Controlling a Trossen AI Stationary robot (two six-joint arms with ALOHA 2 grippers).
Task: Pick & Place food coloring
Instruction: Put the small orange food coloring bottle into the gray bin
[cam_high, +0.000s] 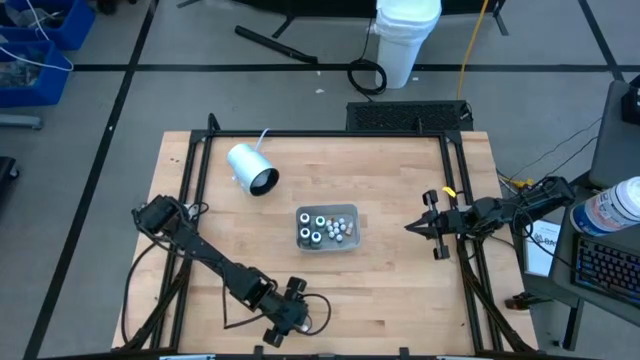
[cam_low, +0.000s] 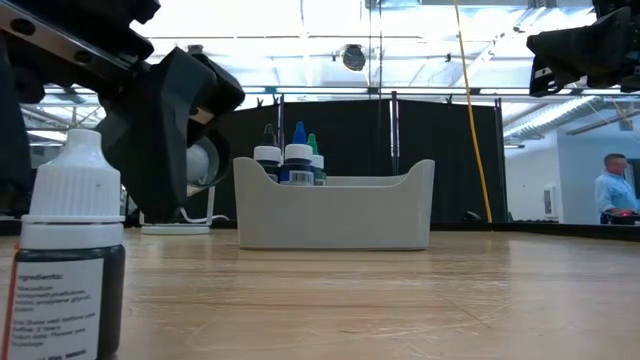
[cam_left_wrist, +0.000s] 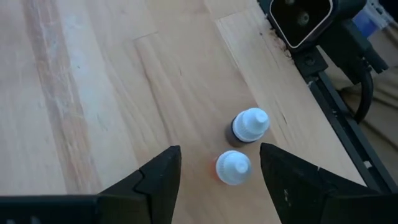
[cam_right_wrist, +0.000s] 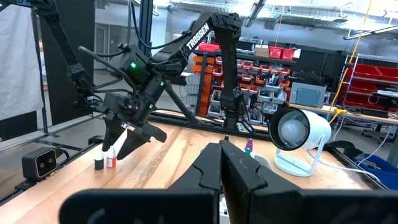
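Observation:
Two food coloring bottles with white caps stand upright on the wood near the table's front edge: a dark one (cam_left_wrist: 249, 124) and an orange-red one (cam_left_wrist: 233, 168). My left gripper (cam_left_wrist: 224, 186) hovers open above them, slanting down, with the orange-red bottle between its fingers, untouched. In the low view the dark bottle (cam_low: 75, 250) stands close up, the left gripper (cam_low: 170, 130) behind it. More bottles (cam_high: 325, 228) stand in the grey tray (cam_high: 352, 212) at mid-table. My right gripper (cam_high: 412, 227) waits shut above the table's right side.
A white-and-grey lamp (cam_high: 252, 168) with a cord stands at the far left of the table. A small black camera (cam_left_wrist: 305, 18) sits on the frame rail just past the two bottles. Bare wood lies between the tray and the front edge.

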